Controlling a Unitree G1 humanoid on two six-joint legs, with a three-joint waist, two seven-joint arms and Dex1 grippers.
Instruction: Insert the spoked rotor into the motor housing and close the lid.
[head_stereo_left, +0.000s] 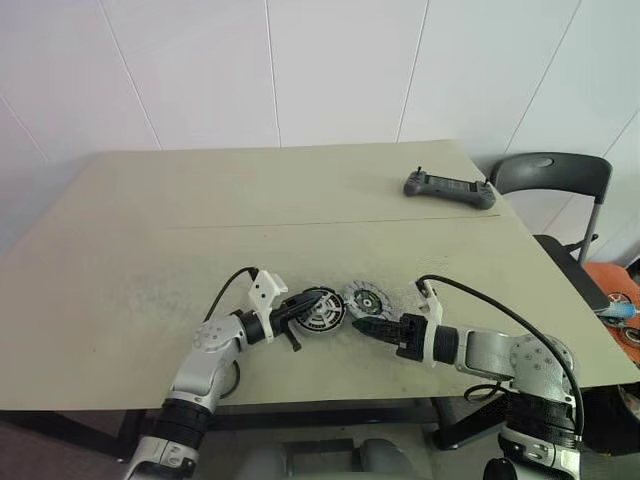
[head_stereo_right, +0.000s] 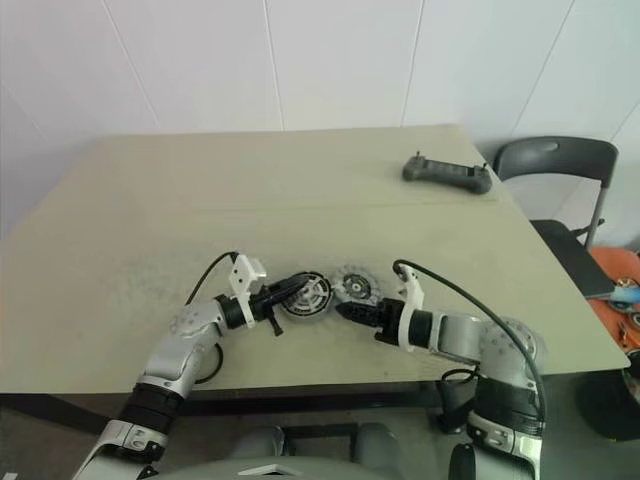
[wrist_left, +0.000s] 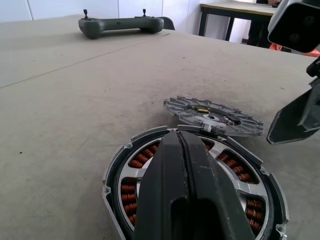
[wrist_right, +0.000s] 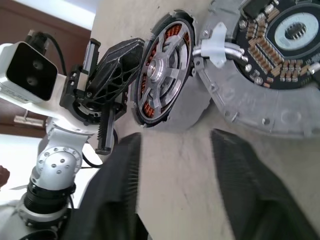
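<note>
Starting at the left, the left gripper (head_stereo_left: 298, 316) has its fingers (wrist_left: 185, 190) pressed together with nothing between them. They lie low over the near rim of the motor housing (head_stereo_left: 322, 311); whether they press on it I cannot tell. The housing sits on the worktop (head_stereo_left: 200, 220), near the front edge, copper windings facing up around a pale hub. Its far-right edge touches the lid, which lies flat, and a small white clip (wrist_right: 215, 45) sits where the two meet. Just to the right of the lid, the right gripper (head_stereo_left: 362, 326) hovers low with its fingers (wrist_right: 120, 190) spread apart and empty, pointing toward the gap between the two discs. Far off at the back right lies a dark handheld controller (head_stereo_left: 450, 187), with a chair (head_stereo_left: 550, 175) beyond the worktop's corner.

Both parts look like rigid metal, so neither should give under a grip. The housing is likely the heavier one. The lid is thin and lies flat, so I judge the ribbed rim to be the place to pinch, edge-on. Its face carries small components that should be kept clear of the fingers. Smooth metal may slip.

Counted: one housing, one lid, one clip, two grippers, one controller, one chair.
</note>
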